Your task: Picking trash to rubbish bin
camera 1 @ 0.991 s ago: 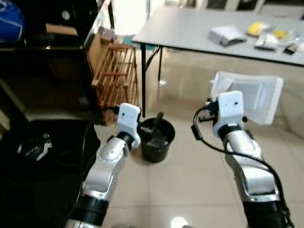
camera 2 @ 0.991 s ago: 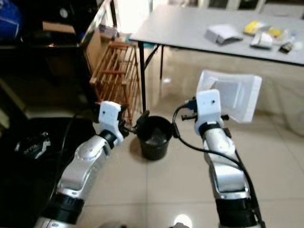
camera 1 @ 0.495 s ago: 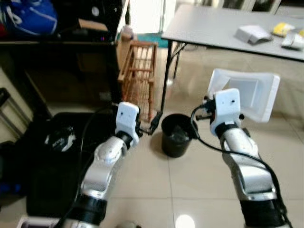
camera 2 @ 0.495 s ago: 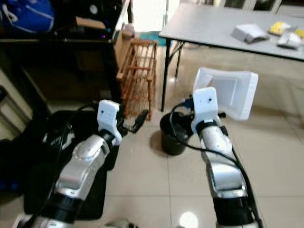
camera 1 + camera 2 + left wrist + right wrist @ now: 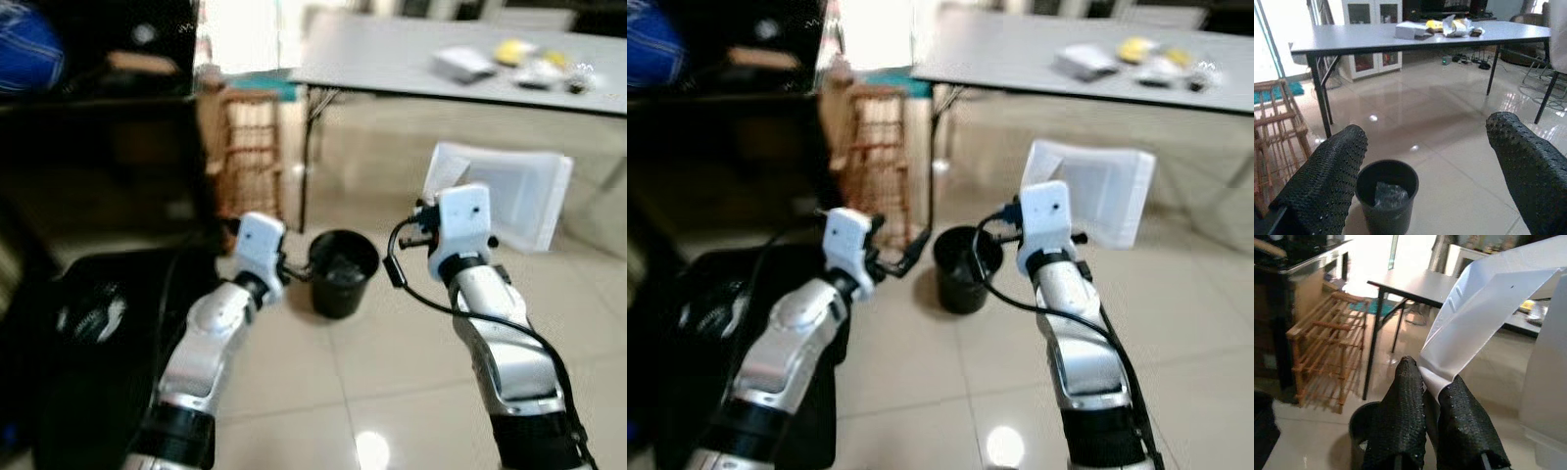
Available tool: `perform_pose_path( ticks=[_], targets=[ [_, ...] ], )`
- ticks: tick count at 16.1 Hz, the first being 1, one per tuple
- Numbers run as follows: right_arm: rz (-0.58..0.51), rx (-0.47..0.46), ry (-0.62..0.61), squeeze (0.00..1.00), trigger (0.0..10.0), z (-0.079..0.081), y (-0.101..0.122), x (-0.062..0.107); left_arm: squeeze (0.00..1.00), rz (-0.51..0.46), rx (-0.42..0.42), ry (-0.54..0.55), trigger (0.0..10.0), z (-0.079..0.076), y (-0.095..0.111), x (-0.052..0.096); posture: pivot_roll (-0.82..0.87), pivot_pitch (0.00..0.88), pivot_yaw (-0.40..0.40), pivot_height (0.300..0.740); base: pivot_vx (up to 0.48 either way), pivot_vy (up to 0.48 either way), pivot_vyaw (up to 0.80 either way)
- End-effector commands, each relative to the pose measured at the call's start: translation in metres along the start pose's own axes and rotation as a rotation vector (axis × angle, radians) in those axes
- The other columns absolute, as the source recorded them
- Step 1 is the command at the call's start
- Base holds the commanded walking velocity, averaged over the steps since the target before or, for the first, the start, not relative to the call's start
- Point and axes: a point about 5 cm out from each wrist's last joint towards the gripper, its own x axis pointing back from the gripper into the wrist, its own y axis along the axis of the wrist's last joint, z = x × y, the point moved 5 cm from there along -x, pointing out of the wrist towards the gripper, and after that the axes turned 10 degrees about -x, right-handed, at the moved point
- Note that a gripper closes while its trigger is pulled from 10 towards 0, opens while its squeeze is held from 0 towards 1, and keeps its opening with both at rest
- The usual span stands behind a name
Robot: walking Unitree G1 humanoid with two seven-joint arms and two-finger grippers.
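the right gripper [image 5: 1430, 396] clamps one corner of a white plastic tray [image 5: 509, 201], likely light, stiff and slippery, at two o'clock from the black bin [image 5: 343, 271], while the left gripper [image 5: 1425, 161] hangs spread wide.

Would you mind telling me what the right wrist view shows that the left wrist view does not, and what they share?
Right wrist view alone: the right hand pinching the edge of a white plastic tray, and a black cabinet. Left wrist view alone: the left hand wide open, crumpled trash inside the bin, and packets on the table. Shared: the black bin, grey table and wooden rack.
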Motion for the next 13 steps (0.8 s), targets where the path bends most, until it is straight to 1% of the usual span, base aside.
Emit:
perform_pose_path(
  ticks=[1,6,7,8,10,11,13],
  targets=[
    [-0.007,0.008,-0.023,0.00,10.0,-0.0064,0.0017,0.0002,0.03,-0.018,0.000,-0.020,10.0,-0.0053,0.0053,-0.0030,-0.04,0.075,0.006,0.740,0.480,0.000,0.00],
    [-0.012,0.008,-0.024,0.00,10.0,-0.0057,0.0026,-0.0009,0.04,-0.017,-0.007,-0.026,10.0,-0.0065,0.0054,-0.0036,-0.04,0.074,0.009,0.740,0.477,0.000,0.00],
    [-0.011,0.007,-0.024,0.00,10.0,-0.0056,0.0023,-0.0008,0.07,-0.017,-0.007,-0.029,10.0,-0.0067,0.0053,-0.0036,-0.04,0.075,0.011,0.740,0.472,0.000,0.00],
    [-0.011,0.007,-0.024,0.00,10.0,-0.0053,0.0022,-0.0009,0.19,-0.016,-0.009,-0.032,10.0,-0.0068,0.0052,-0.0035,-0.04,0.075,0.011,0.740,0.472,0.000,0.00],
    [-0.012,0.007,-0.023,0.00,10.0,-0.0052,0.0024,-0.0010,0.20,-0.015,-0.015,-0.034,10.0,-0.0074,0.0049,-0.0034,-0.04,0.075,0.011,0.740,0.454,0.000,0.00],
    [-0.012,0.007,-0.025,0.00,10.0,-0.0055,0.0022,-0.0011,0.20,-0.015,-0.025,-0.037,10.0,-0.0085,0.0048,-0.0032,-0.04,0.075,0.011,0.740,0.405,-0.255,0.00],
    [-0.010,0.000,-0.026,0.00,10.0,-0.0048,0.0017,-0.0016,0.18,-0.013,-0.019,-0.042,10.0,-0.0104,0.0039,-0.0026,-0.04,0.075,0.011,0.740,0.371,-0.298,0.00]
  ],
)
